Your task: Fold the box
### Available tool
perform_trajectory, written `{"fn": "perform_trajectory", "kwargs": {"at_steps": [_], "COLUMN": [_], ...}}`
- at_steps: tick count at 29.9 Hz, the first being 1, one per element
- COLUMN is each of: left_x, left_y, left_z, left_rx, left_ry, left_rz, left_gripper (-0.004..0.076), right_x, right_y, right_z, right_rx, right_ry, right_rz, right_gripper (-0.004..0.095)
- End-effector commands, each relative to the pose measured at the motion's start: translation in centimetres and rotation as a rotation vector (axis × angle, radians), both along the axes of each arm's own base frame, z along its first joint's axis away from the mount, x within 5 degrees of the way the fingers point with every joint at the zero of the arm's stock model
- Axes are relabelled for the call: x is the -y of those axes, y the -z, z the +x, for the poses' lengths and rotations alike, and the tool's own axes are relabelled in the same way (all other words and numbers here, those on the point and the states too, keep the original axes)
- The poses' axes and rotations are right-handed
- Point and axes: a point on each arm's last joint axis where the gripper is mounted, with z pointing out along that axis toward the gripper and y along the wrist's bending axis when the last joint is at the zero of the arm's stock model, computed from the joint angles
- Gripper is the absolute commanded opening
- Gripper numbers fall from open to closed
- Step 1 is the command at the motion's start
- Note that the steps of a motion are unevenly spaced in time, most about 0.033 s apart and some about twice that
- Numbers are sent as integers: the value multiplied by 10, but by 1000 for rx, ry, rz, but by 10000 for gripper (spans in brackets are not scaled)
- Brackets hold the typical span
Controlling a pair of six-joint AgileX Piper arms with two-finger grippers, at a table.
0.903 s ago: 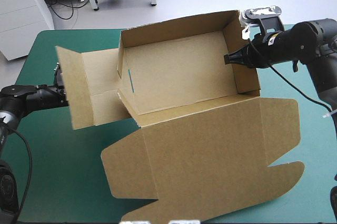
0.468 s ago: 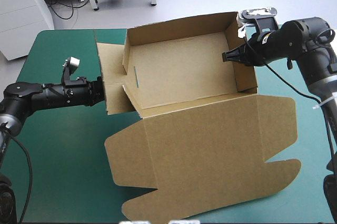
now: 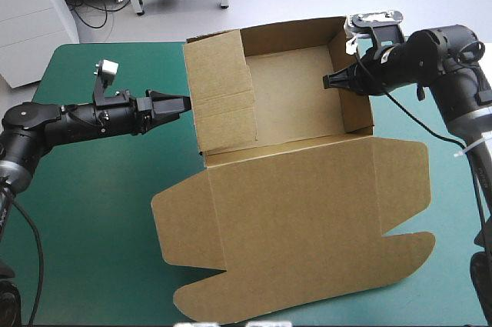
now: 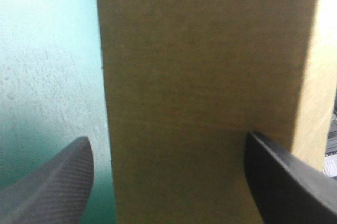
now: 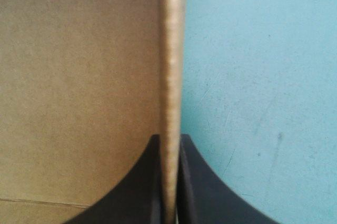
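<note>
- The brown box [image 3: 292, 96] sits on the far half of the bench [image 3: 84, 211], which has a teal-green cover.
- The box is an open tray with its walls up. Its big lid [image 3: 300, 219] hangs out above the bench and reaches toward the near edge.
- The left wall [image 3: 223, 104] is a wide flap. It stands up and leans in over the left part of the tray.
- The left pincer [image 3: 184, 102] comes in from the left and points at the outside of that flap. Its tips are just beside the board. Whether they touch it cannot be told.
- In the left wrist view its two black fingers [image 4: 52, 182] stand wide apart and hold nothing. The brown flap is right ahead of them.
- The right pincer [image 3: 329, 81] is at the box's right wall [image 3: 357, 104].
- In the right wrist view its fingers are clamped tight on the edge of that wall, one on the inside and one on the outside.
</note>
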Motion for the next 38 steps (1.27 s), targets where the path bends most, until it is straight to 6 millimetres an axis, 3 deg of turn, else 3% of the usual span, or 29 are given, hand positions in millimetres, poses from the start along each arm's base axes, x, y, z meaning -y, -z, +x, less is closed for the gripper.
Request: {"fn": "perform_trajectory", "kwargs": {"at_steps": [1,13,20,29,38], "left_x": [7,35,37,40,64], "left_y": [-35,-43,-42,-51,-50], "left_z": [-16,-26,-23,-18,-20], "left_rx": [66,79,78,45,-27], "left_ry": [90,178,153,54,-67], "left_rz": [-110,-118,-104,106,334], "left_gripper": [557,557,557,557,557], "right_x": [3,7,1,-29,-42], "right_y": [-22,-21,-20,-28,-31], "right_z": [-8,-7,-9,-18,-23], "right_rx": [106,110,91,206,235], "right_ry": [11,31,31,57,51], "right_rz": [48,4,18,-53,-34], "right_gripper": [-22,-21,-8,0,0]}}
